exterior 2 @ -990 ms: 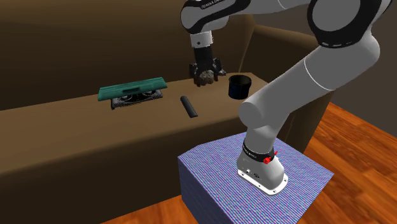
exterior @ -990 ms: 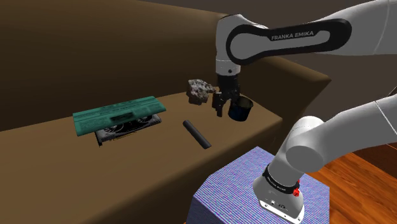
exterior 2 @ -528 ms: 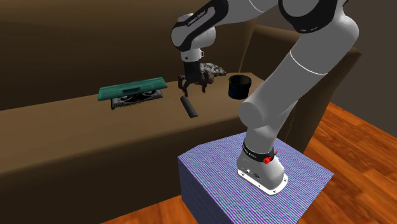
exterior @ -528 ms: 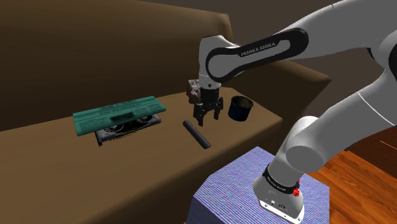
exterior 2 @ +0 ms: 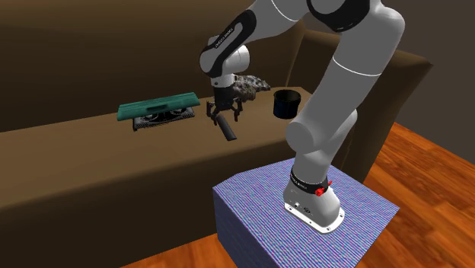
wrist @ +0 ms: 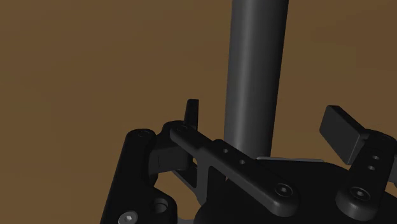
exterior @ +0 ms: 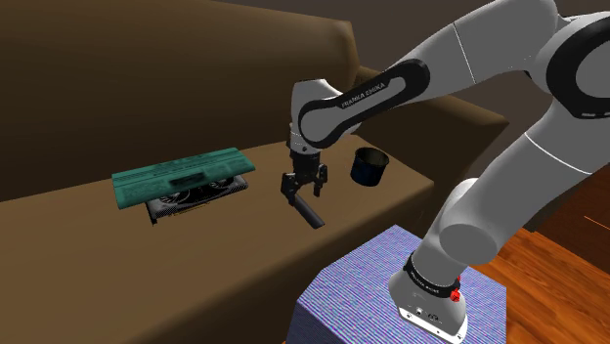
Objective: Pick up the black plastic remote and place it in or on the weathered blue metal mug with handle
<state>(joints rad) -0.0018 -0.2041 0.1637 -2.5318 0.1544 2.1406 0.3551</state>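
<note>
The black remote (exterior: pixel 309 211) (exterior 2: pixel 227 131) lies flat on the brown surface, a long dark bar. My gripper (exterior: pixel 301 193) (exterior 2: pixel 223 119) hangs open right over its far end, pointing down. In the wrist view the remote (wrist: pixel 257 70) runs between the two fingers (wrist: pixel 340 130), which stand apart on either side and do not visibly touch it. The dark blue mug (exterior: pixel 369 166) (exterior 2: pixel 285 103) stands upright near the surface's corner, to the right of the gripper in both exterior views, well apart from the remote.
A teal flat box on a dark card (exterior: pixel 181 179) (exterior 2: pixel 158 106) lies to the left of the remote. A grey rock (exterior 2: pixel 253 85) sits behind the gripper. The cloth-covered stand (exterior: pixel 357 283) (exterior 2: pixel 304 217) is in front, on a wooden floor.
The gripper moved from beside the mug toward the shoulder view's left and came down over the remote's far end. Remote and mug stayed put.
</note>
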